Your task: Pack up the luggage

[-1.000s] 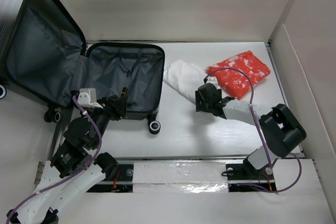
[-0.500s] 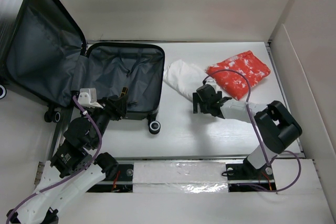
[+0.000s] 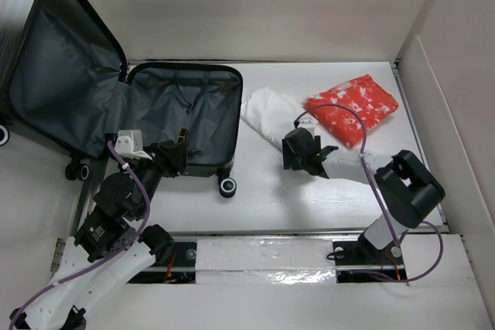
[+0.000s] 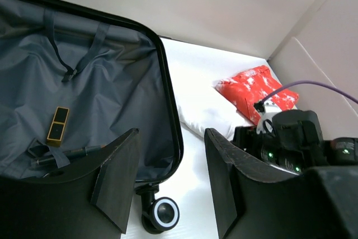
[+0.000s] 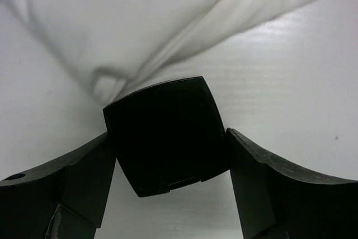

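Note:
The luggage (image 3: 182,110) lies open at the left, grey lining up, lid (image 3: 62,59) leaning back. My left gripper (image 3: 174,156) hovers open over its near rim (image 4: 173,132), nothing between the fingers. A flat black square case (image 5: 165,132) sits between my right gripper's (image 5: 168,138) fingers, and both pads touch its sides. That right gripper (image 3: 298,152) hangs low over the white table, at the near edge of a white folded cloth (image 3: 267,113). A red patterned packet (image 3: 352,106) lies behind it to the right.
Inside the luggage (image 4: 100,93) lie a small yellow-and-black box (image 4: 58,123) and a black pen (image 4: 67,155). A caster wheel (image 3: 227,187) sticks out at its near right corner. White walls enclose the table; a raised side panel (image 3: 452,129) stands at the right.
My right gripper has shifted slightly left and nearer, beside the white cloth. The left arm and the luggage have not moved.

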`<state>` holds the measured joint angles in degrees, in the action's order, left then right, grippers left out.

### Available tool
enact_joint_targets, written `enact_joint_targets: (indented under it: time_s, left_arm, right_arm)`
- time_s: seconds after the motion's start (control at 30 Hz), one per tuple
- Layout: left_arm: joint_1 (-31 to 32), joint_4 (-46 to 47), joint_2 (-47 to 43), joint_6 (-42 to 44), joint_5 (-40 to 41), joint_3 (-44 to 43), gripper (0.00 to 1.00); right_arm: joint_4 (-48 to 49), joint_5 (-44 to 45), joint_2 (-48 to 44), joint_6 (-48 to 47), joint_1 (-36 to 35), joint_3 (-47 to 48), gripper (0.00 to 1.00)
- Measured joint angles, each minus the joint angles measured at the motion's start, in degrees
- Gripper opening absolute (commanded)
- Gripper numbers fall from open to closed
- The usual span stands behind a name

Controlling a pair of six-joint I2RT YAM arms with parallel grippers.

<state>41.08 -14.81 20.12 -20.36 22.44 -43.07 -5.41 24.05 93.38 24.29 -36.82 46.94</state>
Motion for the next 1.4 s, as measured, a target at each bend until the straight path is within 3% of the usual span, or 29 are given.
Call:
enact_joint_targets:
  time_s: [0.3,0.47,0.57,0.63,0.7,0.77,0.9,0.97,1.0,1.07,1.1,1.13,1.17,1.2,1.27,1.3,1.33,1.4]
  left_arm:
    - [0.0,0.0,0.0,0.3,-0.9,0.0,0.46]
    - [0.0,0.0,0.0,0.3,-1.0,0.0,0.46]
    - [0.0,0.0,0.0,0.3,-1.0,0.0,0.46]
    - [0.0,0.0,-0.1,0.3,-0.9,0.0,0.46]
    - [0.0,0.0,-0.3,0.3,-0.8,0.0,0.46]
    - [0.0,0.0,-0.7,0.3,-0.9,0.0,0.46]
    - [0.0,0.0,-1.7,0.3,-1.2,0.0,0.47]
    - [0.0,0.1,-2.1,0.3,-1.5,0.0,0.46]
    - [0.0,0.2,-2.3,0.3,-1.7,0.0,0.46]
    - [0.0,0.4,-2.7,0.4,-2.2,0.0,0.47]
    - [0.0,0.5,-3.0,0.4,-2.3,0.1,0.47]
    - [0.0,0.4,-3.2,0.4,-2.4,0.1,0.47]
    - [0.0,0.5,-3.3,0.4,-2.6,0.1,0.47]
    - [0.0,0.5,-3.3,0.3,-2.7,0.1,0.47]
    - [0.0,0.4,-3.3,0.4,-3.5,0.1,0.47]
    - [0.0,0.5,-3.3,0.4,-3.8,0.1,0.47]
    - [0.0,0.5,-3.3,0.4,-4.1,0.1,0.47]
    - [0.0,0.5,-3.4,0.4,-4.3,0.1,0.47]
  right_arm:
    - [-5.9,-0.3,-15.4,1.1,-12.2,-2.1,0.43]
    - [-4.3,-4.9,-9.2,-2.0,-15.0,10.8,0.44]
    - [-0.3,-9.0,-1.4,-3.8,-16.2,24.1,0.59]
    - [3.6,-12.0,3.1,-4.9,-16.6,32.1,0.81]
    - [6.5,-12.9,3.9,-5.2,-16.9,33.6,1.00]
    - [7.9,-13.4,3.4,-5.6,-16.5,33.3,1.00]
    - [8.7,-11.2,-1.4,-4.3,-12.5,24.9,0.84]
    - [7.3,-8.8,-6.7,-2.3,-8.0,16.3,0.81]
    - [6.6,-7.8,-9.4,-1.5,-5.0,12.0,0.66]
    - [4.5,-6.4,-16.1,0.2,2.3,2.6,0.53]
    - [2.6,-4.8,-19.4,1.3,5.7,-1.0,0.33]
    - [0.6,-2.6,-22.8,2.1,8.6,-3.9,0.22]
    - [-1.2,-0.5,-26.3,3.3,10.7,-6.2,0.18]
    - [-2.8,1.4,-29.4,4.5,12.6,-7.8,0.22]
    - [-4.7,3.0,-34.7,6.4,17.2,-9.9,0.43]
    - [-4.9,3.7,-36.7,7.1,20.0,-10.6,0.73]
    - [-4.9,4.4,-38.0,7.9,22.5,-11.2,0.85]
    - [-5.7,5.1,-39.8,9.1,29.1,-12.7,0.96]
